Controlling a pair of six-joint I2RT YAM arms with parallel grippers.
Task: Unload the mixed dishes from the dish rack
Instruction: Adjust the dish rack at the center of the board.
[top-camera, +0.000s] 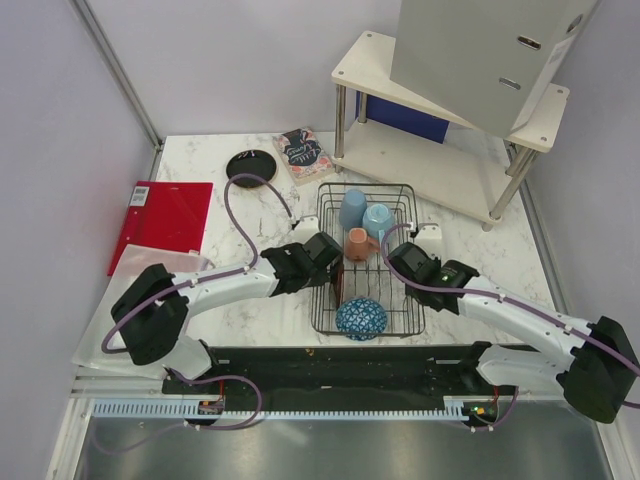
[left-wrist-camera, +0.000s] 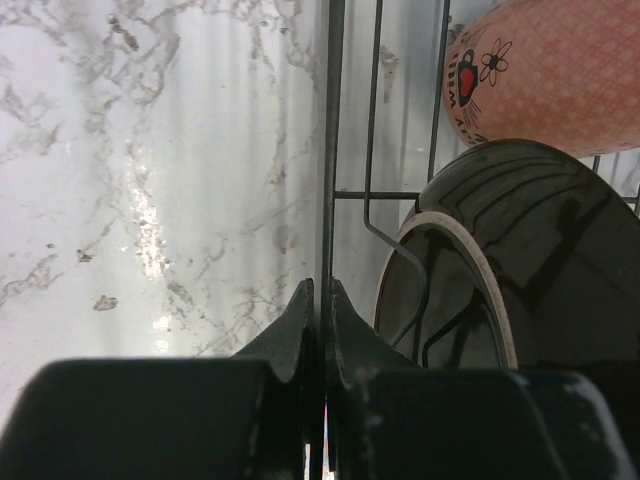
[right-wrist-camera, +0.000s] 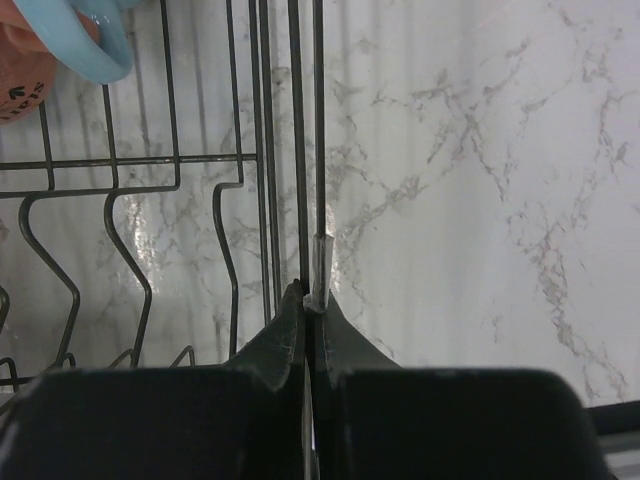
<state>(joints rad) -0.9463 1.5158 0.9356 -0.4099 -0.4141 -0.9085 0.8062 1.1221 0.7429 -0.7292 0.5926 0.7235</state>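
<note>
The rack (top-camera: 395, 300) sat in the middle of the table (top-camera: 260, 300). In it, two cups (top-camera: 352, 209) stood at the far end, a mug (top-camera: 358, 243) before them, and a bowl (top-camera: 361, 319) nearest. A shelf (top-camera: 440, 160) stood behind, to the right.

Overhead view from behind, looking down, wrist views close against opposite dish rack (top-camera: 398, 300) sides

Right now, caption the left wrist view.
Left pincer shut on the dish rack rim; dark plate and pink mug just inside.
</note>
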